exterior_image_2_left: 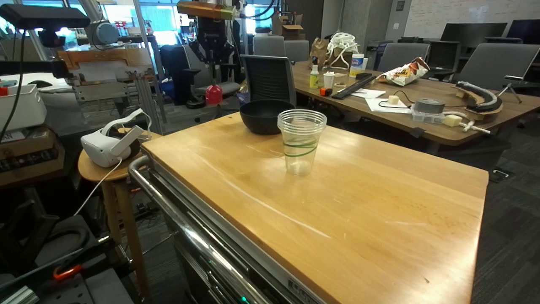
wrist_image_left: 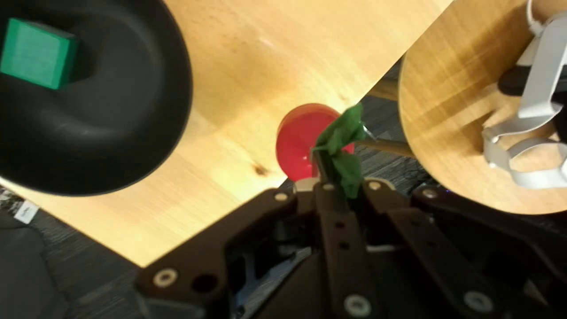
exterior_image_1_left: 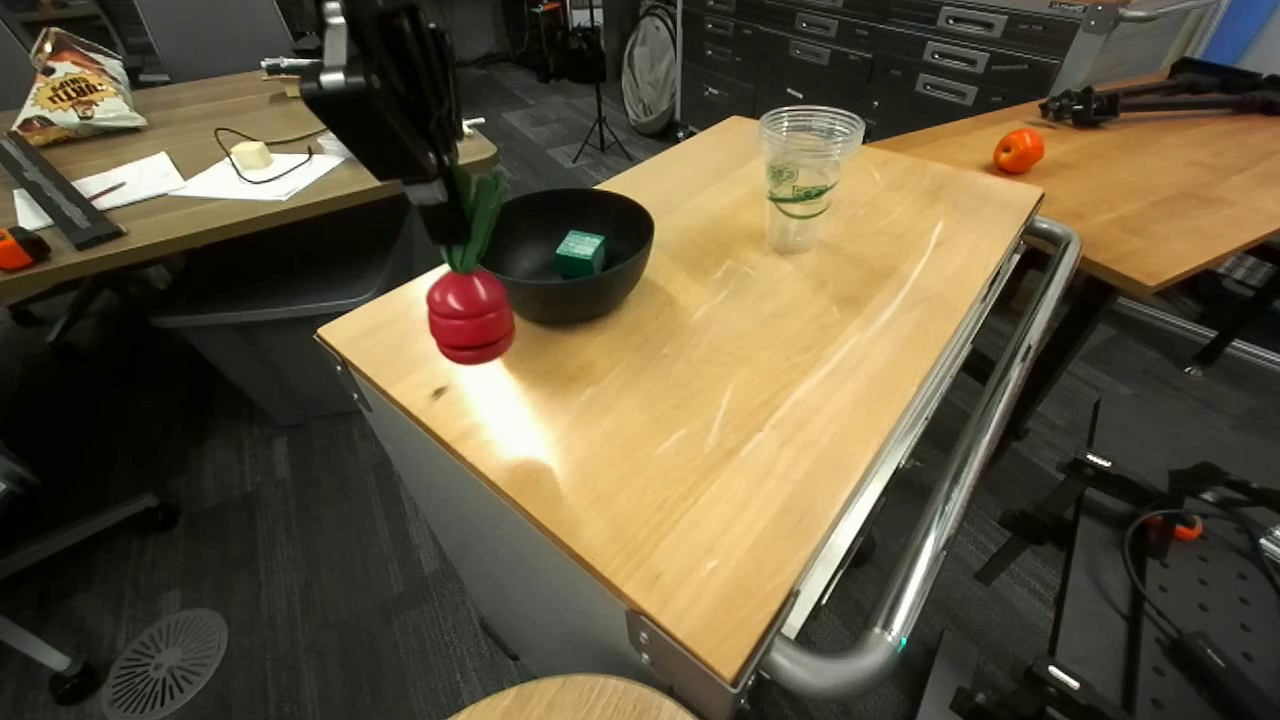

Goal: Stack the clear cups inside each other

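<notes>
Much open tabletop between nested clear cups and handle-side edge

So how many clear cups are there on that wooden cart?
3, as best I can tell: the clear cups stand nested in one upright stack on the wooden top, apart from the black bowl. Their see-through rims overlap, so more may be hidden.

The bowl stands upright on the wooden cart top, with a green block inside it. The radish is suspended off the surface — leaves up, bulb down. A metal handle runs along one side. The desk carries a chip bag, papers and a tape measure. A headset rests on the stool — its white cable hangs over the edge.
</notes>
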`<state>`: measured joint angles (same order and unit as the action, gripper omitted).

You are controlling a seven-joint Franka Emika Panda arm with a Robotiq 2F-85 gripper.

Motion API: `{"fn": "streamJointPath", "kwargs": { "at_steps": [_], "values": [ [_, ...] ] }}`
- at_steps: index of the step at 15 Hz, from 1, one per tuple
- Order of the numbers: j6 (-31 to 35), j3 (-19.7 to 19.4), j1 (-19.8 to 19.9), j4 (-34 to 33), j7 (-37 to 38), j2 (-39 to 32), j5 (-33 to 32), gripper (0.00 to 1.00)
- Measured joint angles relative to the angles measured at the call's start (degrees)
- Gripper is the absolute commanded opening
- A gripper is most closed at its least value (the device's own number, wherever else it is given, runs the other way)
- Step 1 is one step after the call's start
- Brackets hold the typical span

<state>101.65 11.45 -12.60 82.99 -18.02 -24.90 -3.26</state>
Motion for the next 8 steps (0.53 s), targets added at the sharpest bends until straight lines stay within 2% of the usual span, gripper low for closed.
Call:
{"fn": "streamJointPath", "kwargs": {
  "at_steps": [7, 8],
  "values": [
    [-9.39, 0.52, 0.02, 0.75, -4.49, -4.23, 1.33, 0.01],
    [-9.84, 0.52, 0.02, 0.75, -4.5, -4.68, 1.33, 0.29]
  ]
}}
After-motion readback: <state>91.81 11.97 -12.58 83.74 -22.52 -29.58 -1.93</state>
